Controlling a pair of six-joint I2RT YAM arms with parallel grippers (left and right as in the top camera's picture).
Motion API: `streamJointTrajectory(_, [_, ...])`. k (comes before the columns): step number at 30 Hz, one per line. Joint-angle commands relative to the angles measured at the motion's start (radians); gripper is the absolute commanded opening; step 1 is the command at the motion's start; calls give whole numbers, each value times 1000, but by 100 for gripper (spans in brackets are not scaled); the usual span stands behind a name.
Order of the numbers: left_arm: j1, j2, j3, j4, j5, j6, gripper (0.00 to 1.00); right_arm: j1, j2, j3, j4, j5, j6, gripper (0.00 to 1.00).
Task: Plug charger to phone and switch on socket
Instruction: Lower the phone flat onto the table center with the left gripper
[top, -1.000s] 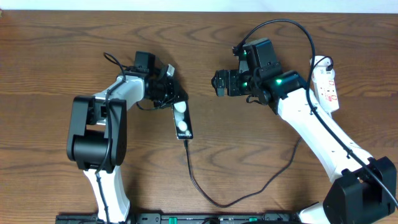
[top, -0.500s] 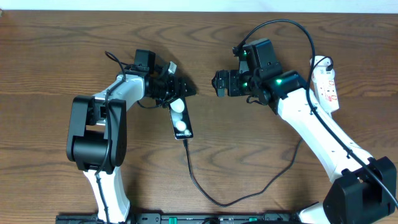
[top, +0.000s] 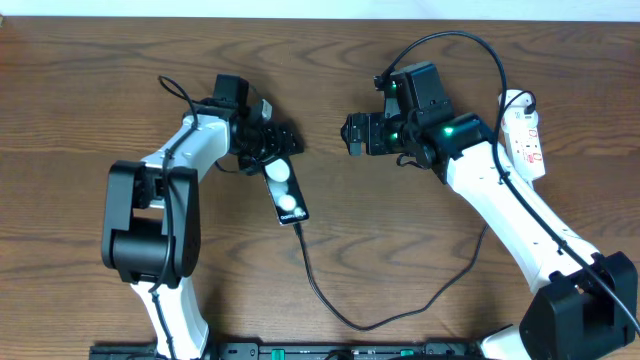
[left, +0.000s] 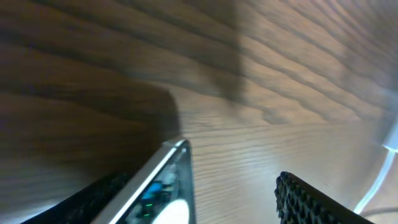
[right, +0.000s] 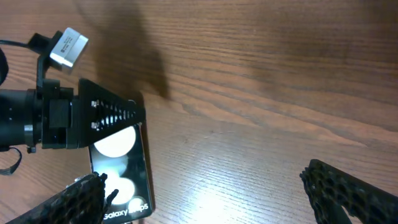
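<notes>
The black phone (top: 283, 192) lies flat and tilted on the wood, its glossy screen showing round white reflections. The thin black charger (top: 345, 322) cable meets the phone's near end, loops along the front and runs right. My left gripper (top: 282, 148) stands open just over the phone's far end. In the left wrist view that end of the phone (left: 166, 190) lies between the spread fingers (left: 311, 202), closer to the left one. My right gripper (top: 350, 133) hangs open to the right of the phone (right: 121, 177), holding nothing. The white socket (top: 524, 135) lies at the far right.
The right arm's white link (top: 520, 220) crosses the table in front of the socket. A thick black robot cable (top: 450, 40) arcs over the right wrist. Bare wood stretches between the two grippers and along the back.
The left gripper has opened and let go of the phone's far end, then drawn back up and left a little. The phone has turned slightly, its far end now further left. The right arm is still.
</notes>
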Motion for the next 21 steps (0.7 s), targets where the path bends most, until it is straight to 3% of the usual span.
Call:
streamJointTrajectory(1, [5,61,-40,-44,-261,-6,80,7,-4,14,-1,6,-19,99])
streamJointTrajectory(9, [5,61,-40,-126,-402,-55,81,7,-4,14,-6,6,-19,99])
streamJointTrajectory(10, [5,61,-40,-129,-410,-55,90,7,-4,14,-5,6,-19,99])
streamJointTrajectory(21, [5,61,-40,-143,-424,-55,92,7,-4,14,-8,6,-19,99])
